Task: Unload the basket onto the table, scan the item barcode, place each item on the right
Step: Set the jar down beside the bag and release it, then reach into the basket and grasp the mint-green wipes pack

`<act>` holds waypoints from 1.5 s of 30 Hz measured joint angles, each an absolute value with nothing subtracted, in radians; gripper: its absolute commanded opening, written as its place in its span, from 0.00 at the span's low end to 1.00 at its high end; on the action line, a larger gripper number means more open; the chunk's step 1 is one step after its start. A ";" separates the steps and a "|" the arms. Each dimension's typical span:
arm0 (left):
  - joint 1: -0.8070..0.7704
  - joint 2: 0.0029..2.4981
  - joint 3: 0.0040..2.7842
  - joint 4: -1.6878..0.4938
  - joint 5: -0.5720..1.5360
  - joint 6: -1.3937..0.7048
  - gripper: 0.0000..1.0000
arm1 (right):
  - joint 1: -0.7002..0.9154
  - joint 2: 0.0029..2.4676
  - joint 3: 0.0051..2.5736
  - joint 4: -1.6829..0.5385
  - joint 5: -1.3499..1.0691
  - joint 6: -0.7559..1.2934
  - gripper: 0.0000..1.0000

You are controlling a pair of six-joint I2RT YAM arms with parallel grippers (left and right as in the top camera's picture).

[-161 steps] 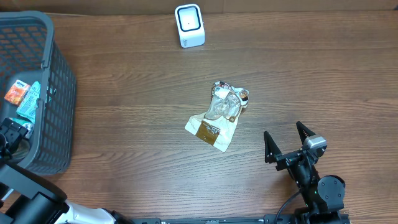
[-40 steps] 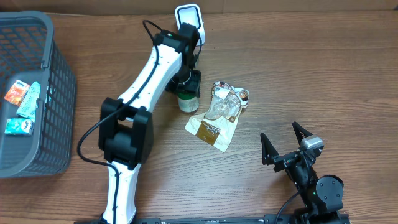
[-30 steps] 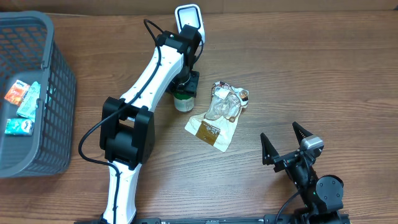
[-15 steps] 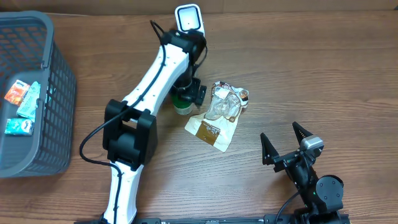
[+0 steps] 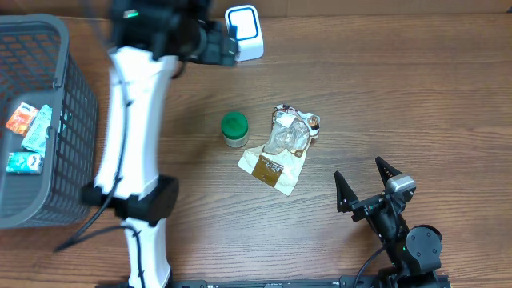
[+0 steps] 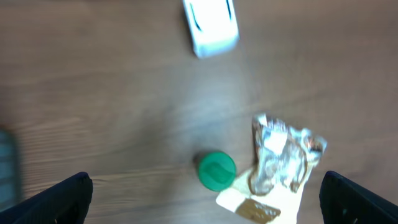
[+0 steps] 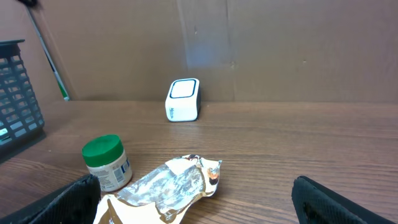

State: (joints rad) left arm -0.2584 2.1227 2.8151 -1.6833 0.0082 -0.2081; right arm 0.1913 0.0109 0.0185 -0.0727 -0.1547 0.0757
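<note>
Nearest the base, the right gripper (image 5: 360, 167) hangs low over the wooden table (image 5: 416, 88), its jaws spread wide with nothing between them. Beyond it lies a crumpled packet (image 5: 282, 148) of clear film and pale printed paper, flat, soft and creased. Touching or just beside the packet's left edge stands the jar (image 5: 234, 128), which I take to be the item to scan. It is upright, small and round, with a green ribbed lid and a whitish labelled body. No barcode shows from any view. It looks rigid and light, with smooth sides that may slip. A grip across the body just under the lid seems best, leaving the label face clear. Farther back the left gripper (image 5: 218, 42), blurred, is high above the table with its jaws fully apart and empty. Close beside it sits the scanner (image 5: 243, 32), a white rounded block with a dark-rimmed window. At far left is a grey mesh basket (image 5: 76, 120) holding small packets.
</note>
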 measured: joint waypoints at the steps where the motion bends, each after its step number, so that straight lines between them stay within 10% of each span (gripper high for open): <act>1: -0.229 2.090 2.820 -1.684 0.010 -0.209 1.00 | 0.191 0.011 0.019 -0.073 -0.154 0.076 1.00; 20: 0.682 1.863 2.687 -1.678 0.045 -0.282 0.99 | 0.191 0.011 0.019 -0.073 -0.154 0.076 1.00; 45: 0.682 2.222 2.310 -1.389 0.068 0.015 0.84 | 0.191 0.011 0.019 -0.073 -0.154 0.076 1.00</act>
State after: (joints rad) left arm 0.6815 2.2219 2.3096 -1.3891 0.0681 0.0151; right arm 0.1913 0.0109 0.0185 -0.0727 -0.1543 0.0757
